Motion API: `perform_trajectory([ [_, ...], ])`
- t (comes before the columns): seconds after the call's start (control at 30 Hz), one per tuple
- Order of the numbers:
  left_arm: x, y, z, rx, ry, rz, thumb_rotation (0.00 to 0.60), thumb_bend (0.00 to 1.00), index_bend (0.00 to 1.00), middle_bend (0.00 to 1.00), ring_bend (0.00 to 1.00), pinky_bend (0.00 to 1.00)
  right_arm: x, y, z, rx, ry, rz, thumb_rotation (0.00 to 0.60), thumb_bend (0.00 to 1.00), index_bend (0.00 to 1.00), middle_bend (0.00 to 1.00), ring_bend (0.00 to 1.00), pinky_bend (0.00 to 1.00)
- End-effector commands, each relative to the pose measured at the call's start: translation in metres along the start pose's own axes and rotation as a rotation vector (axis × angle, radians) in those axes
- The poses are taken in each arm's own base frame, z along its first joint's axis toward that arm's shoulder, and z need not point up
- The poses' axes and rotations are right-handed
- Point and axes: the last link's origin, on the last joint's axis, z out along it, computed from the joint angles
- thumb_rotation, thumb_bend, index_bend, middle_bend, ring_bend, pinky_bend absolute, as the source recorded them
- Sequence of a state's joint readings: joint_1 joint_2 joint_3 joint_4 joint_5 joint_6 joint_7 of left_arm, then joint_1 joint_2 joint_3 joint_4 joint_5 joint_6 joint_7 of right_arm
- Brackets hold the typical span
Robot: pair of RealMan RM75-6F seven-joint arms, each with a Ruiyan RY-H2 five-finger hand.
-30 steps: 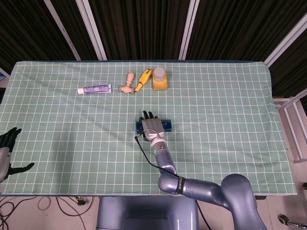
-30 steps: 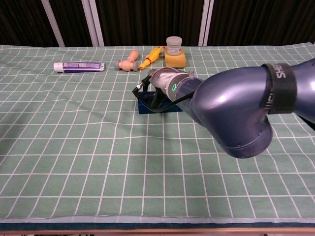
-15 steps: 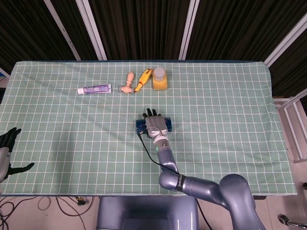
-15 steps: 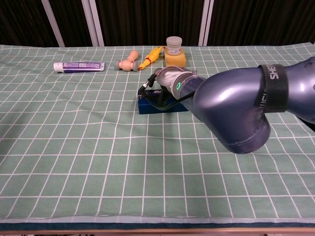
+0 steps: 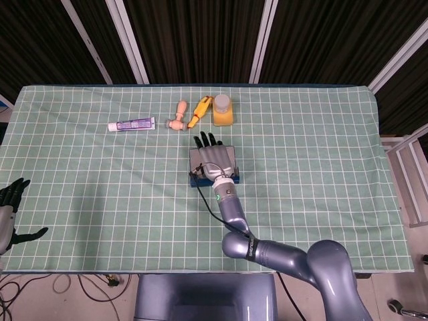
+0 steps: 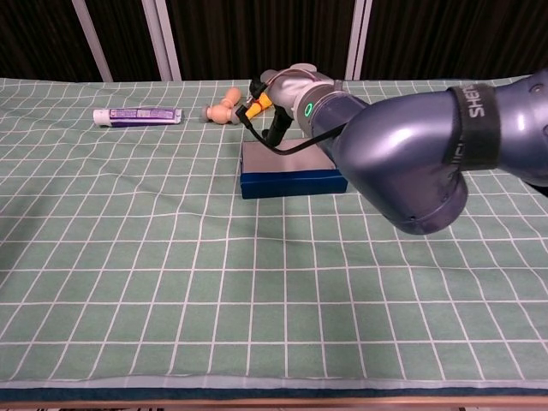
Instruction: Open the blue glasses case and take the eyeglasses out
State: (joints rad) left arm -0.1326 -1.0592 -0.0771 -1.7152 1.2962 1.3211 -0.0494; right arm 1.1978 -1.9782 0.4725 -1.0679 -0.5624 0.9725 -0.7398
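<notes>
Head view shows the right hand stretched out over the blue glasses case, its dark fingers extended and pointing toward the far edge of the table; whether they grip the case's lid or only lie against it cannot be told. The case lies directly under and just behind the hand, its long axis running left to right across the green checked tablecloth. In the chest view a grey panel slopes up from the case's blue front wall toward the hand, so the case looks at least partly opened; its contents are hidden by the forearm. Beyond the fingertips sit a white jar on a yellow block, a yellow toy and a wooden peg, with a toothpaste tube further left. The left hand hangs well apart at the table's near left edge, fingers spread and holding nothing.
</notes>
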Motion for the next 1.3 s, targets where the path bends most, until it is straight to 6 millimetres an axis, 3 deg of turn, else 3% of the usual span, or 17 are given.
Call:
perform_trajectory([
  [0.03, 0.0, 0.0, 0.0, -0.001, 0.0, 0.001, 0.6, 0.0, 0.0, 0.0, 0.0, 0.0, 0.01, 0.002, -0.022, 0.017, -0.03, -0.006, 0.6, 0.51, 0.09, 0.09, 0.06, 0.28],
  [0.1, 0.0, 0.0, -0.001, -0.002, 0.0, 0.001, 0.6, 0.0, 0.0, 0.0, 0.0, 0.0, 0.011, 0.002, -0.029, 0.024, -0.04, 0.0, 0.6, 0.5, 0.09, 0.21, 0.19, 0.37],
  [0.23, 0.0, 0.0, -0.001, -0.005, 0.0, 0.002, 0.6, 0.0, 0.0, 0.0, 0.0, 0.0, 0.009, 0.003, -0.04, 0.026, -0.07, 0.012, 0.6, 0.5, 0.09, 0.63, 0.67, 0.69],
  [0.37, 0.001, 0.0, -0.002, -0.007, 0.002, -0.001, 0.6, 0.0, 0.0, 0.0, 0.0, 0.0, -0.001, 0.007, -0.047, 0.008, -0.123, 0.011, 0.6, 0.5, 0.11, 0.84, 0.89, 0.87],
  [0.5, 0.001, 0.0, -0.003, -0.008, 0.003, -0.002, 0.6, 0.0, 0.0, 0.0, 0.0, 0.0, -0.014, 0.01, -0.053, -0.012, -0.175, 0.004, 0.6, 0.5, 0.13, 0.89, 0.95, 0.91],
  [0.9, 0.001, 0.0, -0.002, -0.008, 0.001, -0.004, 0.6, 0.0, 0.0, 0.0, 0.0, 0.0, -0.038, 0.006, -0.055, -0.025, -0.232, 0.014, 0.6, 0.5, 0.18, 0.9, 0.95, 0.91],
  [1.3, 0.0, -0.001, 0.0, 0.0, -0.002, -0.007, 0.6, 0.0, 0.0, 0.0, 0.0, 0.0, -0.042, -0.009, -0.069, 0.038, -0.281, 0.046, 0.6, 0.5, 0.34, 0.91, 0.96, 0.91],
])
